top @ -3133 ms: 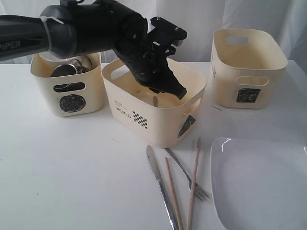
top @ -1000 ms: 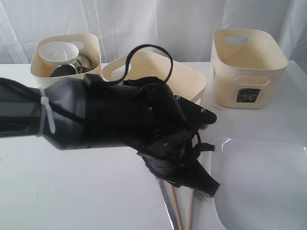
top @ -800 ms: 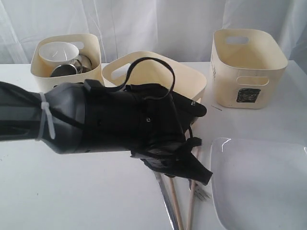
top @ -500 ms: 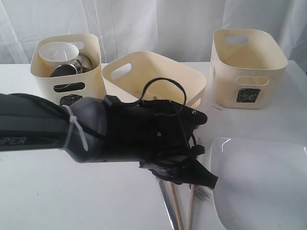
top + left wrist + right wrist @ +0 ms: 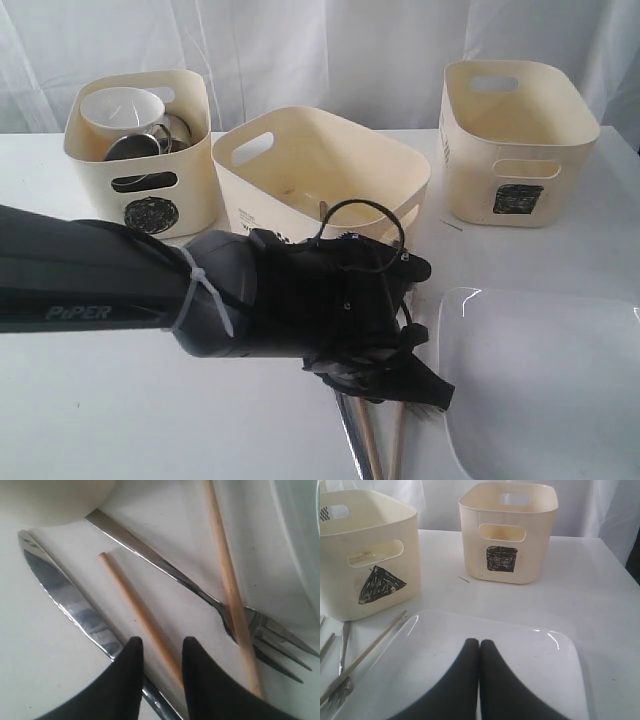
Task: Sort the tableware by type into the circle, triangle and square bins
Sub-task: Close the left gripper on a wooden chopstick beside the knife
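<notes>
Lowered from the triangle bin [image 5: 245,200], left gripper [image 5: 161,642] now straddles 1 chopstick [image 5: 132,605], jaws narrow but not closed. Its long axis runs at a slant between the fingertips, knife [image 5: 67,595] just beside.

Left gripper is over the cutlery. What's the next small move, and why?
Probably lower the left gripper and close on the short chopstick. It lies between the open fingers and isn't gripped yet. Watch the knife, which runs under one finger right beside it.
</notes>
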Controlling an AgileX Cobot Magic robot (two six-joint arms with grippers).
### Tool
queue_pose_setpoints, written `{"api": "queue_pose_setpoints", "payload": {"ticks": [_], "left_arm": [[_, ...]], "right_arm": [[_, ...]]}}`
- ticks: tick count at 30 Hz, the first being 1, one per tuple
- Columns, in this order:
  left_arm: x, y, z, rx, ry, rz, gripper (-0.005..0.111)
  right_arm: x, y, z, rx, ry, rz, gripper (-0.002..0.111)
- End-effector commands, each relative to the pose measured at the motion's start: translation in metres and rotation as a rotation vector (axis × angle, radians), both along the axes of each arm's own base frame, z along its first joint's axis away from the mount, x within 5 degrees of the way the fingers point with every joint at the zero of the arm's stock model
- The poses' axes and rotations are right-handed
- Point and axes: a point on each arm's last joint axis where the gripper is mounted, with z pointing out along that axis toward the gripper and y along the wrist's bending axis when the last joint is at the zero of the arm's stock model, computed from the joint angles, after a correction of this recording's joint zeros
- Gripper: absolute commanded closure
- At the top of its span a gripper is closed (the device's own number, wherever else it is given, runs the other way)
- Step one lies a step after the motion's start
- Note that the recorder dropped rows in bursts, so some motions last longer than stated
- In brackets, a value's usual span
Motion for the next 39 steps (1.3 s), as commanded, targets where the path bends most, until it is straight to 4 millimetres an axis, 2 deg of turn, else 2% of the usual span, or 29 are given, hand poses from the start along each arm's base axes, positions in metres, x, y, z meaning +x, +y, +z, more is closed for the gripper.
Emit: {"api": "queue_pose_setpoints", "payload": {"ticks": [1,11,21,29,39], "left_arm": [[-0.002,0.0,-0.007,0.004,0.021,0.029,0.073],[-0.001,-0.004,-0.014,-0.018,0.023,0.012,0.073],[-0.005,-0.003,-0.029,0.016,0.093,0.066,0.074],[-0.002,0.009,-0.029,0.155,0.05,0.059,0.107],[-0.002,0.009,-0.026,0.158,0.05,0.064,0.107]], "right_arm": [[0.0,0.0,0.0,-0.008,-0.015,0.009,0.108],[0.0,0.0,0.0,-0.008,-0.015,0.009,0.108],[0.0,0.0,0.0,-0.008,-0.015,0.009,0.108],[0.0,0.0,0.0,-0.008,-0.015,0.009,0.108],[0.0,0.0,0.0,-0.008,-0.015,0.009,0.108]]}}
